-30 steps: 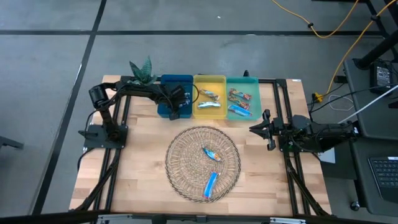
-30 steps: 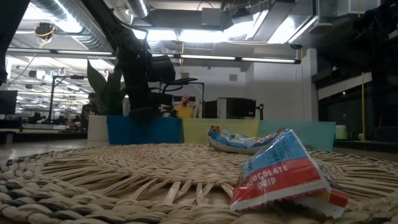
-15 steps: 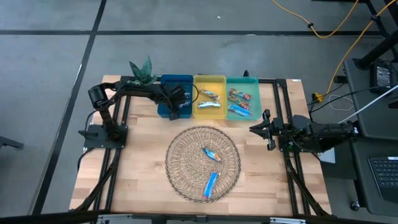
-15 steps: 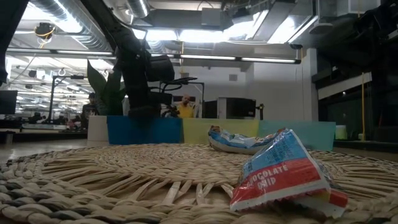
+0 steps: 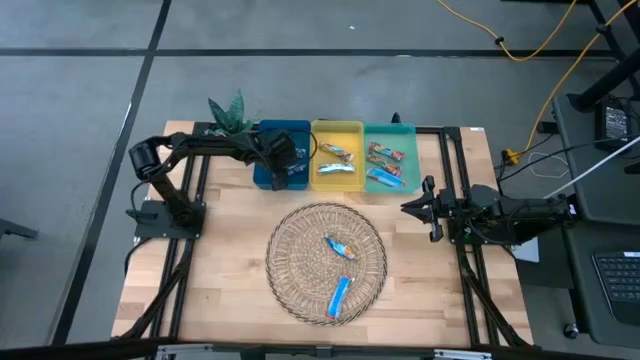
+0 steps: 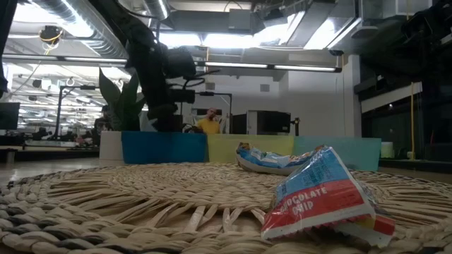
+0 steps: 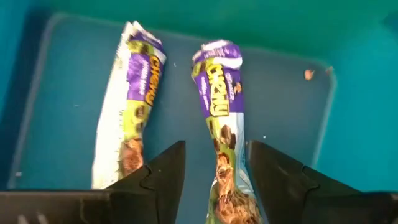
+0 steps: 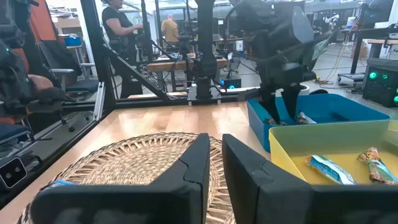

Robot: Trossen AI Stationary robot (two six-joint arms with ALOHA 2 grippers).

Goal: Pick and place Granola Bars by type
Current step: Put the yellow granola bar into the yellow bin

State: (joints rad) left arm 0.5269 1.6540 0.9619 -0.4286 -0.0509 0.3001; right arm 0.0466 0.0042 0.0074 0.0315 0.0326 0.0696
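Left hand [image 7: 211, 186], released, straddles a bar [image 7: 221, 124] inside the blue tray [image 5: 268, 130]; lifting carelessly could drag it out. Right hand [image 8: 211, 168] clenched.

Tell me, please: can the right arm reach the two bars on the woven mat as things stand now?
Probably yes. The right gripper waits beside the woven mat, fingers nearly shut, holding nothing. Both bars lie uncovered, and the left gripper is away over the blue tray.

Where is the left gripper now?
In the high view the left gripper is over the blue tray at the table's back left, fingers open around a purple-wrapped granola bar.
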